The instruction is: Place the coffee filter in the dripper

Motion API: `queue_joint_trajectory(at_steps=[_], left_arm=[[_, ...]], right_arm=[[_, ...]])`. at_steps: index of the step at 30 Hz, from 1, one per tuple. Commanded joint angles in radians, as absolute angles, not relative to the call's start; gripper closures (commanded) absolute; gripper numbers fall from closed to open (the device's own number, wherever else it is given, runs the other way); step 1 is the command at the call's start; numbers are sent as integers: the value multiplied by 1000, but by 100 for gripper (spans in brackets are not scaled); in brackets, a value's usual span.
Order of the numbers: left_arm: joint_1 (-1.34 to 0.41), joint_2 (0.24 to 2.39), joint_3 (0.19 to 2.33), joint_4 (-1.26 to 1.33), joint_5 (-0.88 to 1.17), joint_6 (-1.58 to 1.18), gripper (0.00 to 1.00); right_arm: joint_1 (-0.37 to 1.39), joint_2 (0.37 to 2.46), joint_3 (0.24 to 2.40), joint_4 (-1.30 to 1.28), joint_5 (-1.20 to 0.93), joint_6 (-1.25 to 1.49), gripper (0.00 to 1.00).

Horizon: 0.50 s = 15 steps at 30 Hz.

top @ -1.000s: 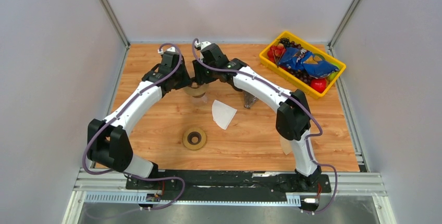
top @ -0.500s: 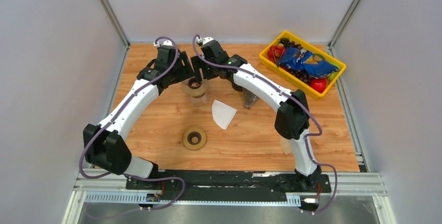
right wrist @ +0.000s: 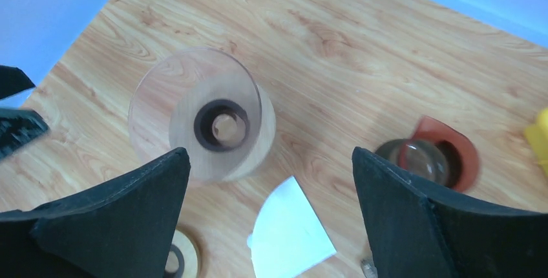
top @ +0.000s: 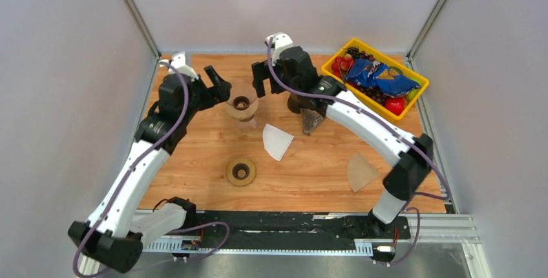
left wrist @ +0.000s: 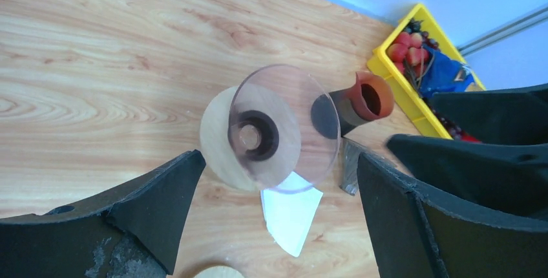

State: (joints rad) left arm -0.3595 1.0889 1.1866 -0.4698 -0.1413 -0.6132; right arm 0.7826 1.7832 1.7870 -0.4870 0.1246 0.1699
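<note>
**Both grippers wide open beside the dripper; filter flat on the table**

The left gripper hangs just left of the dripper with its jaws spread wide. It holds nothing and touches nothing. In its wrist view the two dark fingers frame the dripper from above, clear of it on both sides.

The dripper stands upright on the wooden table, toward the far side. It is a clear funnel seated in a pale wooden collar, with its dark centre hole showing. Nearer the arm bases lies a separate wooden ring, well apart from it.

The white paper coffee filter lies folded flat on the table, just beside the dripper on its near right side, with neither gripper touching it.

The right gripper hovers just right of the dripper, likewise opened wide and empty. Its fingers are in the air between the dripper and a reddish-brown cup.

A dark cone rests next to that cup; it may be a mesh filter, though the view is too coarse to be sure. A brown paper filter lies farther right, near the right arm. A yellow bin of fruit and a blue bag sits in the far right corner.
</note>
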Motion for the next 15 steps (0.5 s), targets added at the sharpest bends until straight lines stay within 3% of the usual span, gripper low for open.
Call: queue_joint_trajectory(at_steps=[1, 7, 15], left_arm=[[-362, 908, 1038, -396, -158, -595, 0], [-362, 665, 779, -329, -264, -671, 0], [-362, 508, 574, -421, -402, -742, 0]], right_arm=[[786, 1567, 1561, -328, 231, 117, 0], [781, 1343, 1203, -273, 374, 195, 0], [781, 1273, 937, -226, 210, 224, 0]])
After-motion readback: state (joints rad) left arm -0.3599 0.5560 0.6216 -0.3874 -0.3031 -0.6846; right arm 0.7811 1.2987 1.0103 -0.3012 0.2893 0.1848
